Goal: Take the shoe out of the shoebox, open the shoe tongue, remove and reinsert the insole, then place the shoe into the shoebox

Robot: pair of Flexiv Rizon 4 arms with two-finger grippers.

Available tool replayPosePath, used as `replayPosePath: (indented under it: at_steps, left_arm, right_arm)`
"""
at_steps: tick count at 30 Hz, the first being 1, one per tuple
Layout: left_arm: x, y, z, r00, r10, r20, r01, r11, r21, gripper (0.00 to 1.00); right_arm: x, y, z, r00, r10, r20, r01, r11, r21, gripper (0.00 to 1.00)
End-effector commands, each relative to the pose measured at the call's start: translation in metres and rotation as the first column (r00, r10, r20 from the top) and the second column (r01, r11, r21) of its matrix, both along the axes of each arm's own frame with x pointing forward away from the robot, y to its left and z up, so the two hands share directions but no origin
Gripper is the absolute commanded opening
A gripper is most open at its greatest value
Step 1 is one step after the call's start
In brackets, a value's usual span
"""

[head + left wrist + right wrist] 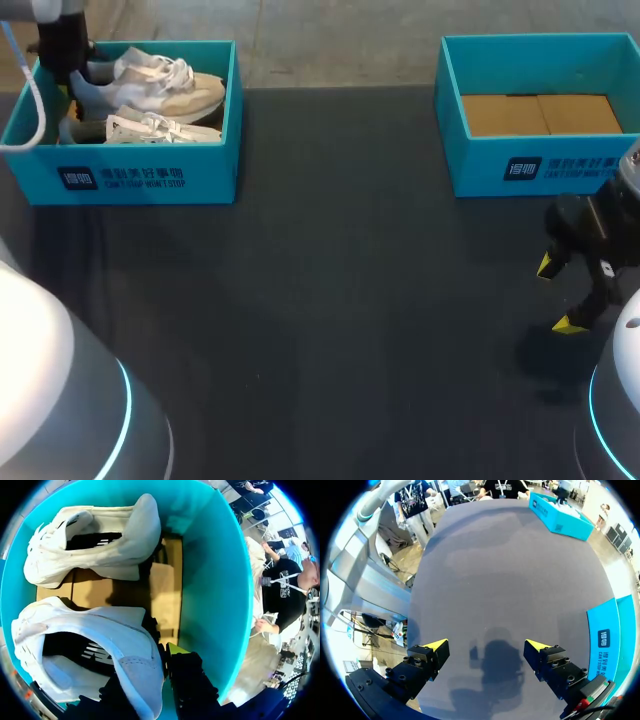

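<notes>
Here, my left claw pinches the heel of a shoe lying lengthwise in the shoebox, toe pointing to my right; my right claw hangs spread over the tabletop.

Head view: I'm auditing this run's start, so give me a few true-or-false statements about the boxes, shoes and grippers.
1. The left box holds two shoes. True.
2. The right box holds a shoe. False: no shoe is in it.
3. The right gripper is open over the table. True.
4. The left gripper is over the middle of the table. False: it is inside the left box, at the shoes.
</notes>
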State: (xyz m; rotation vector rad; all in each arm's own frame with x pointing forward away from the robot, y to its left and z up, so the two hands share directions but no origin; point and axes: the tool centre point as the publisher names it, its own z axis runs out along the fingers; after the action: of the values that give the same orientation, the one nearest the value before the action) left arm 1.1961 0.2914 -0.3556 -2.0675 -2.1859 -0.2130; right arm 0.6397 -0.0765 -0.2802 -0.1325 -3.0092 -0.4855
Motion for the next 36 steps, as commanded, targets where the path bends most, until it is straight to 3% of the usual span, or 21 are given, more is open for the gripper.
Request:
replayPosePath:
  at_steps: [1, 17, 21, 22, 23, 24, 36]
  left_arm:
    - [0.009, 0.0, -0.006, 1.0, -0.005, -0.024, 0.005, 1.0, -0.003, 0.0]
    - [0.009, -0.004, -0.017, 0.998, -0.017, -0.052, 0.016, 1.0, -0.025, 0.0]
    - [0.005, -0.004, -0.017, 0.998, -0.027, -0.053, 0.026, 0.999, -0.03, 0.49]
    - [0.004, -0.004, -0.016, 0.998, -0.03, -0.05, 0.029, 0.999, -0.032, 0.76]
    - [0.004, -0.005, -0.014, 0.998, -0.034, -0.046, 0.033, 0.999, -0.037, 0.96]
    - [0.003, -0.005, -0.013, 0.998, -0.037, -0.041, 0.036, 0.998, -0.042, 1.0]
    - [0.003, -0.007, 0.003, 0.999, -0.03, -0.026, 0.027, 0.993, -0.115, 1.0]
  right_arm:
    - [-0.001, 0.0, -0.001, 1.0, -0.002, 0.002, 0.002, 1.0, -0.003, 1.0]
    - [-0.001, 0.0, -0.001, 1.0, -0.002, 0.002, 0.002, 1.0, -0.003, 1.0]
    - [-0.001, 0.0, -0.001, 1.0, -0.002, 0.002, 0.002, 1.0, -0.003, 1.0]
    - [-0.001, 0.0, -0.001, 1.0, -0.002, 0.002, 0.002, 1.0, -0.003, 1.0]
    - [-0.001, 0.0, -0.001, 1.0, -0.002, 0.002, 0.002, 1.0, -0.003, 1.0]
    - [-0.001, 0.0, -0.001, 1.0, -0.002, 0.002, 0.002, 1.0, -0.003, 1.0]
    - [-0.001, 0.0, -0.001, 1.0, -0.002, 0.002, 0.002, 1.0, -0.003, 1.0]
